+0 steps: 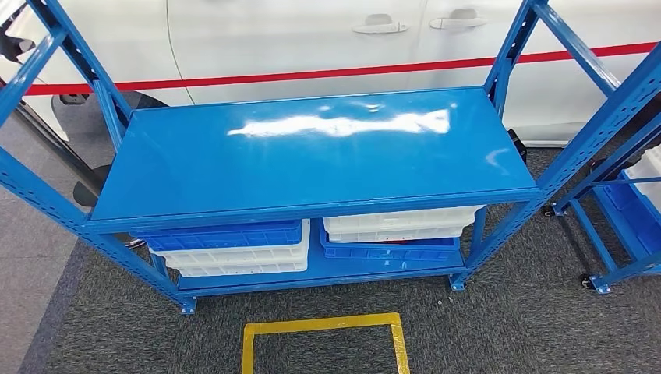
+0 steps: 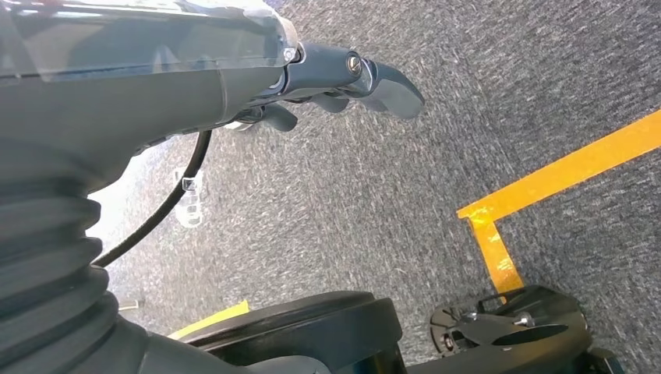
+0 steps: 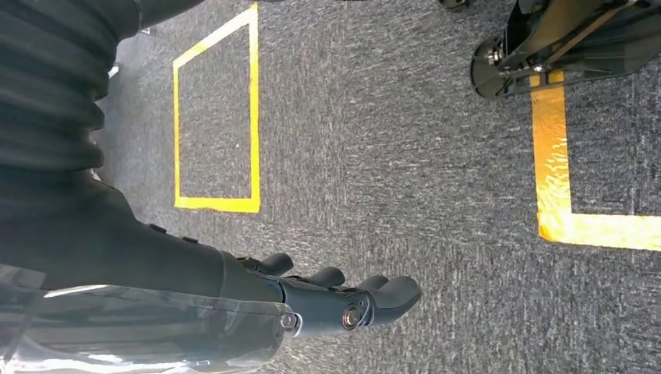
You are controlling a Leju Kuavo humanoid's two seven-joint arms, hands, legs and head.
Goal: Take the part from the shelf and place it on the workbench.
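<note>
Hands hang empty over grey carpet: left hand [image 2: 343,82] and right hand [image 3: 327,300], fingers loosely apart. Blue shelf [image 1: 312,152] top shows bare; no part visible. This fits either before pickup or after delivery.

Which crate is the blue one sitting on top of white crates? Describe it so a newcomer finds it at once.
Start at the blue shelf rack in front of the white car and look under its glossy top, on the lower level. On the left side, the blue crate tops a stack of white crates. The right-hand stack is reversed: white crates above a blue one.
</note>
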